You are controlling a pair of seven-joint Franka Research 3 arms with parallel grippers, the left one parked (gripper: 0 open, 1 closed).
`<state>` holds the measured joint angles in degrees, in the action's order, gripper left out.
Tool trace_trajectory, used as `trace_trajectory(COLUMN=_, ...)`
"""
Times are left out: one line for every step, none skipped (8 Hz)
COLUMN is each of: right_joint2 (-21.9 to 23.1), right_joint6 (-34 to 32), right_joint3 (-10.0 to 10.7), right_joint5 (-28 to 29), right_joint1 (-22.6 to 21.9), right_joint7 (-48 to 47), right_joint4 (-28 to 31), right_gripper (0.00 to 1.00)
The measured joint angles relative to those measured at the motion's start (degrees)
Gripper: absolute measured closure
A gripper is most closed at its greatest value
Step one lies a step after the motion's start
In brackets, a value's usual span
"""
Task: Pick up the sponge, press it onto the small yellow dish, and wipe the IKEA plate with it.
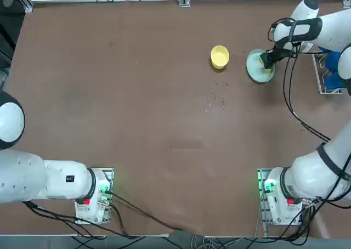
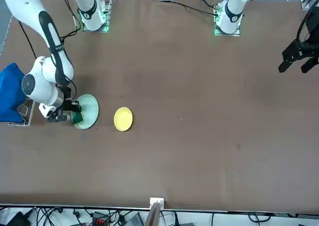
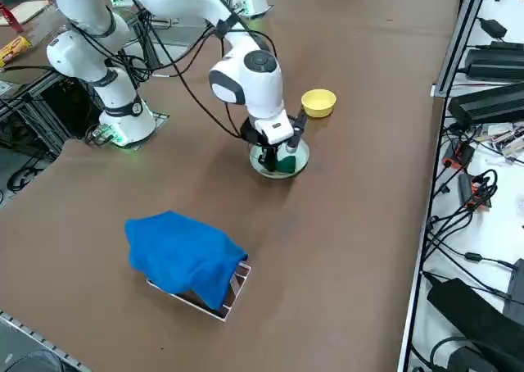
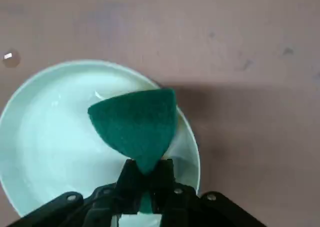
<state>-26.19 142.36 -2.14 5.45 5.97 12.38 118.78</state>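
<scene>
at the right gripper, the two black fingers are pinched tight on the sponge, a small block with a dark green scouring face over yellow foam, squeezed so its free end fans out wide. just past the fingers, the sponge sits over the near rim and inner floor of the ikea plate, a round pale blue-green plate with a raised rim. it looks pressed onto the plate, so the wiping step seems in hand; next it likely needs steady downward pressure and strokes kept within the rim. farther off, just beside the plate, the small glossy yellow round dish stands alone on the brown table. no brand mark or writing can be read anywhere.
</scene>
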Motion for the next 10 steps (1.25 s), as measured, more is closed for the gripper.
trace_trajectory(right_joint2=-1.2, right_joint6=-0.1, right_joint3=-0.3, right_joint5=0.0, right_joint1=-0.1, right_joint7=0.0, right_joint4=-1.6, right_gripper=0.88)
trace_trajectory(right_joint2=-2.0, right_joint6=-0.2, right_joint3=-0.5, right_joint5=0.0, right_joint1=-0.2, right_joint7=0.0, right_joint4=-2.7, right_gripper=0.88)
trace_trajectory(right_joint2=-2.4, right_joint6=-0.3, right_joint3=-0.7, right_joint5=0.3, right_joint1=-0.4, right_joint7=0.0, right_joint4=-3.3, right_gripper=0.88)
trace_trajectory(right_joint2=-2.6, right_joint6=-0.3, right_joint3=-0.8, right_joint5=1.5, right_joint1=-1.1, right_joint7=-0.2, right_joint4=-3.7, right_gripper=0.88)
trace_trajectory(right_joint2=-2.8, right_joint6=-0.3, right_joint3=-0.8, right_joint5=3.1, right_joint1=-2.3, right_joint7=-0.7, right_joint4=-3.8, right_gripper=0.88)
trace_trajectory(right_joint2=-2.8, right_joint6=-0.3, right_joint3=-0.9, right_joint5=4.3, right_joint1=-3.8, right_joint7=-1.8, right_joint4=-3.8, right_gripper=0.88)
trace_trajectory(right_joint2=-2.8, right_joint6=-0.2, right_joint3=-0.9, right_joint5=5.0, right_joint1=-5.3, right_joint7=-3.5, right_joint4=-3.8, right_gripper=0.88)
trace_trajectory(right_joint2=-2.8, right_joint6=-0.1, right_joint3=-0.9, right_joint5=5.4, right_joint1=-6.4, right_joint7=-5.0, right_joint4=-3.8, right_gripper=0.88)
trace_trajectory(right_joint2=-2.8, right_joint6=-0.1, right_joint3=-0.9, right_joint5=5.5, right_joint1=-6.9, right_joint7=-5.9, right_joint4=-3.8, right_gripper=0.88)
trace_trajectory(right_joint2=-2.8, right_joint6=-0.1, right_joint3=-0.9, right_joint5=5.6, right_joint1=-7.0, right_joint7=-6.2, right_joint4=-3.7, right_gripper=0.88)
